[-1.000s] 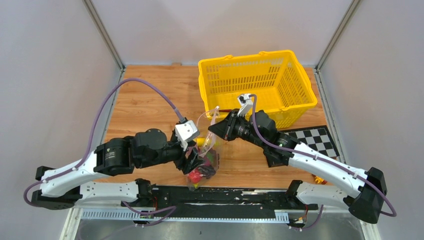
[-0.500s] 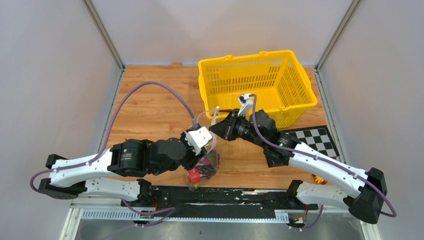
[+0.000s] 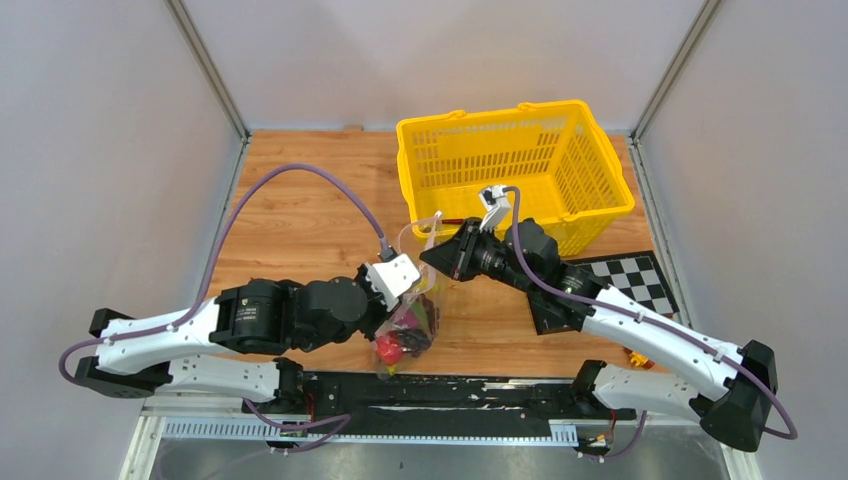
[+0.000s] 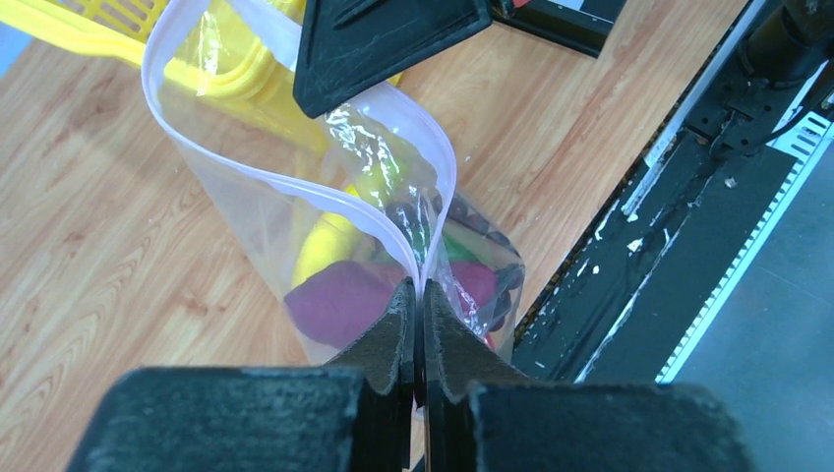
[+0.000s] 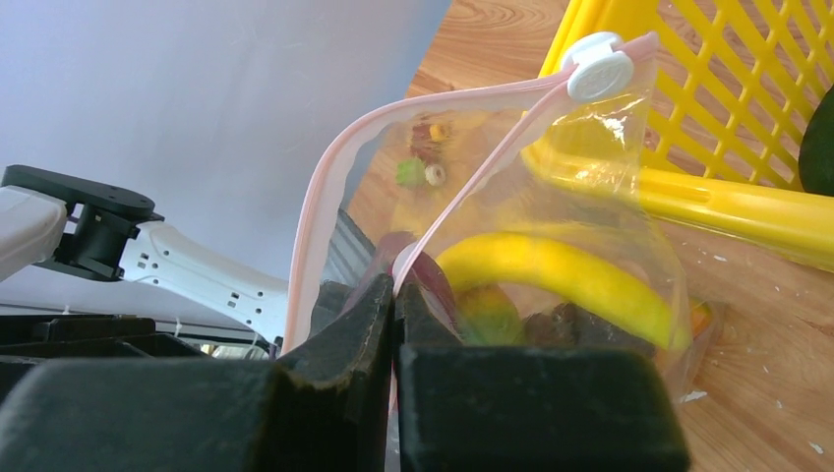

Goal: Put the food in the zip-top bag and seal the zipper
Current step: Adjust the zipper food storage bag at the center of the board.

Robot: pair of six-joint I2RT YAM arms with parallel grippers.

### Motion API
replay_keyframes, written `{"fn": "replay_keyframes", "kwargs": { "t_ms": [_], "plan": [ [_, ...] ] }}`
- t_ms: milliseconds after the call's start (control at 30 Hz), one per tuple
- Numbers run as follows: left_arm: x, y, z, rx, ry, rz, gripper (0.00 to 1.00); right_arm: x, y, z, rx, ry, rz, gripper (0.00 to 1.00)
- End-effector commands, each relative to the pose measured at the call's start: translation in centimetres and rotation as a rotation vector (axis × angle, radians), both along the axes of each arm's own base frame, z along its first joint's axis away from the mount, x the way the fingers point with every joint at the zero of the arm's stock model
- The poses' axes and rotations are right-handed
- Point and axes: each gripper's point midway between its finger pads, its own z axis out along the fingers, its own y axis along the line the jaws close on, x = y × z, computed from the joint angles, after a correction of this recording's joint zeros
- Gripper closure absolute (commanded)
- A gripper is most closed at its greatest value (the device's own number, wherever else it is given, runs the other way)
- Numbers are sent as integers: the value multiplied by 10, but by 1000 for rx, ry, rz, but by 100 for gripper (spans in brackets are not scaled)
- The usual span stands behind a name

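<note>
Only right-wrist, not left-wrist: zipper tab point(image 5: 600, 65).

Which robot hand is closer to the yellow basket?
Right. The right gripper pinches the bag rim right beside the basket; the left gripper pinches it nearer the arm bases, farther away.

One zip-top bag point(image 4: 256, 256), one yellow mesh basket point(image 3: 515, 160), one checkerboard mat point(image 3: 635, 278). One banana point(image 5: 561, 275) shows in the bag; the other food pieces point(image 4: 344, 300) overlap too much to count.
</note>
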Motion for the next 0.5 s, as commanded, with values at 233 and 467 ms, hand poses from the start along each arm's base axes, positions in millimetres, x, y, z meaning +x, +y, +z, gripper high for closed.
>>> {"fn": "replay_keyframes", "kwargs": {
  "t_ms": [233, 467],
  "plan": [
    [-9, -2, 32, -157, -21, -78, 100, -4, -17, 44, 21, -221, 15, 48],
    [-23, 2, 64, -299, -24, -170, 100, -16, -69, 67, -124, -619, -6, 28]
  ]
}}
